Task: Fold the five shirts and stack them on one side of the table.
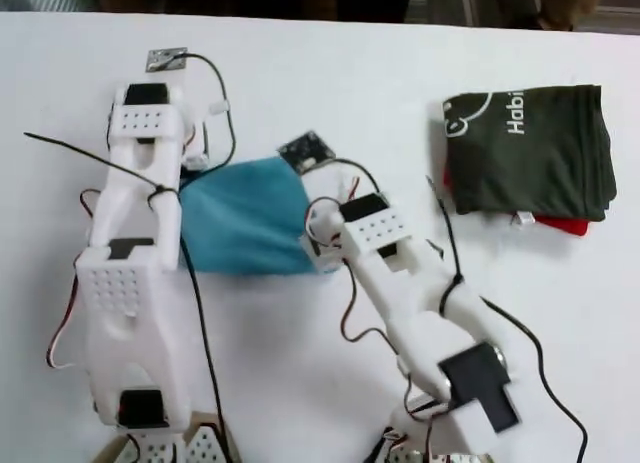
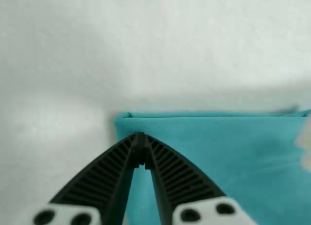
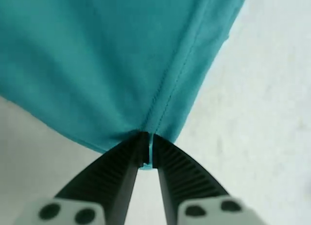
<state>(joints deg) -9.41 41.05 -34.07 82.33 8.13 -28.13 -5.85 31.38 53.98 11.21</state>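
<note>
A teal shirt (image 1: 245, 221) lies partly folded between the two arms on the white table (image 1: 330, 93). My left gripper (image 2: 140, 141) is shut on the teal shirt (image 2: 218, 147) at its left corner, near a folded edge. My right gripper (image 3: 145, 146) is shut on a seamed edge of the teal shirt (image 3: 97, 64) at its right side. In the high view the left gripper (image 1: 185, 173) and the right gripper (image 1: 320, 245) hold opposite sides of the cloth. A folded dark green shirt (image 1: 530, 148) rests on a red shirt (image 1: 565, 224) at the right.
Black cables (image 1: 200, 313) trail from both arms across the table. Small grey squares (image 1: 166, 58) lie near the left arm's far end. Bare white tabletop stretches along the back and at the far right front.
</note>
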